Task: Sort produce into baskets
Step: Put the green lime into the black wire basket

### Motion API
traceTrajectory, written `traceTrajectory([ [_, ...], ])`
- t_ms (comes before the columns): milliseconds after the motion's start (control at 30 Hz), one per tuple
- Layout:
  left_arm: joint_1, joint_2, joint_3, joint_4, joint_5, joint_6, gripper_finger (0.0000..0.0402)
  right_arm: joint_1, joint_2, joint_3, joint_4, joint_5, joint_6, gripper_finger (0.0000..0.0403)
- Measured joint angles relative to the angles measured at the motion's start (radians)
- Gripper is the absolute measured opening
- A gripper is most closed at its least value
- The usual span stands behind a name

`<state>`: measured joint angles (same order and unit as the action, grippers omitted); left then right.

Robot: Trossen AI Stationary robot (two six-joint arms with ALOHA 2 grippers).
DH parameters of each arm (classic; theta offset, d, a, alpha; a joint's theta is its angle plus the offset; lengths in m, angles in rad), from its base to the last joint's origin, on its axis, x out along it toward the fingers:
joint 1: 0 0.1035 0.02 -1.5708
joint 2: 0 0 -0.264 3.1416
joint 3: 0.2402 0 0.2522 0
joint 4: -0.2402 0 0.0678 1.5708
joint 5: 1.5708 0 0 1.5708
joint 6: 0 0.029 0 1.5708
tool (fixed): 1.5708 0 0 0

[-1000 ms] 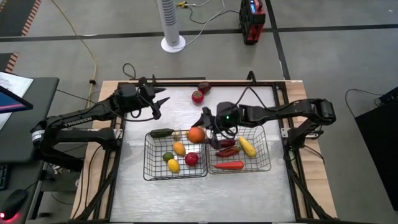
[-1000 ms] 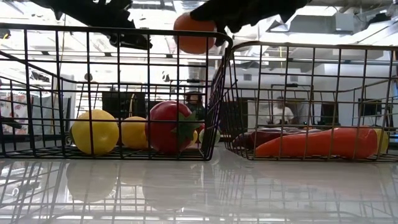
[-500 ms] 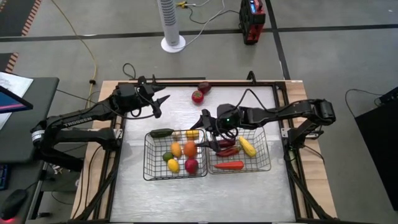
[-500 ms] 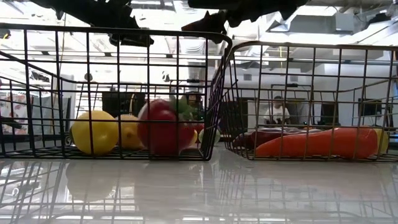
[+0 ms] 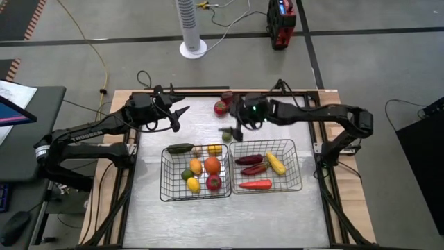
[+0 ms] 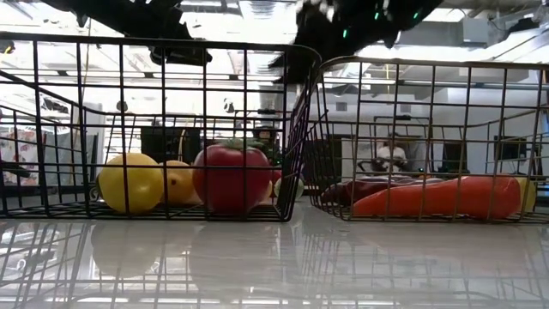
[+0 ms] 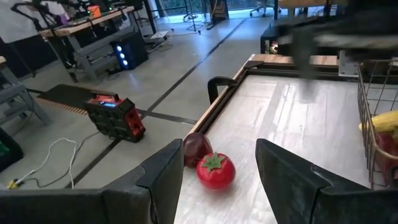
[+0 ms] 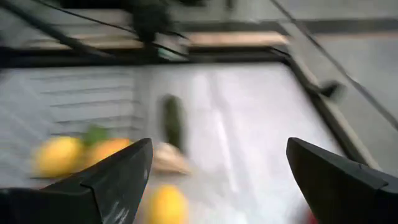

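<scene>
A: Step?
B: Between picks, I'd say. Right gripper point(image 5: 231, 132) hangs over the table just behind the baskets, fingers wide, empty. Left gripper point(image 5: 178, 118) waits at the far left, fingers partly apart, empty.
A: Produce?
B: Round ones in left basket point(image 5: 166, 173), long ones in right basket point(image 5: 298, 167). Loose: tomato point(image 5: 220, 107) near the far edge, green long piece point(image 5: 180, 148) just behind left basket.
A: Next?
B: Likely lower over one loose piece, straddle it, close.
</scene>
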<state>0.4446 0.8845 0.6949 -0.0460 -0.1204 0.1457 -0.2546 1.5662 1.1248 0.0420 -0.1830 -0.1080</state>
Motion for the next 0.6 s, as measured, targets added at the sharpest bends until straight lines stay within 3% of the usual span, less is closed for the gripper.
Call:
traceTrajectory([
  [233,0.0,0.0,0.0,-0.01,0.0,-0.001,0.019,-0.154,0.094,0.0,0.039,0.079,-0.001,0.0397],
  [400,0.0,0.0,0.0,-0.013,0.0,-0.001,0.019,-0.195,0.194,0.0,0.045,0.083,0.003,0.0397],
  [600,0.0,0.0,0.0,-0.032,0.0,-0.001,0.019,-0.185,0.221,0.0,-0.178,0.051,-0.059,0.0397],
])
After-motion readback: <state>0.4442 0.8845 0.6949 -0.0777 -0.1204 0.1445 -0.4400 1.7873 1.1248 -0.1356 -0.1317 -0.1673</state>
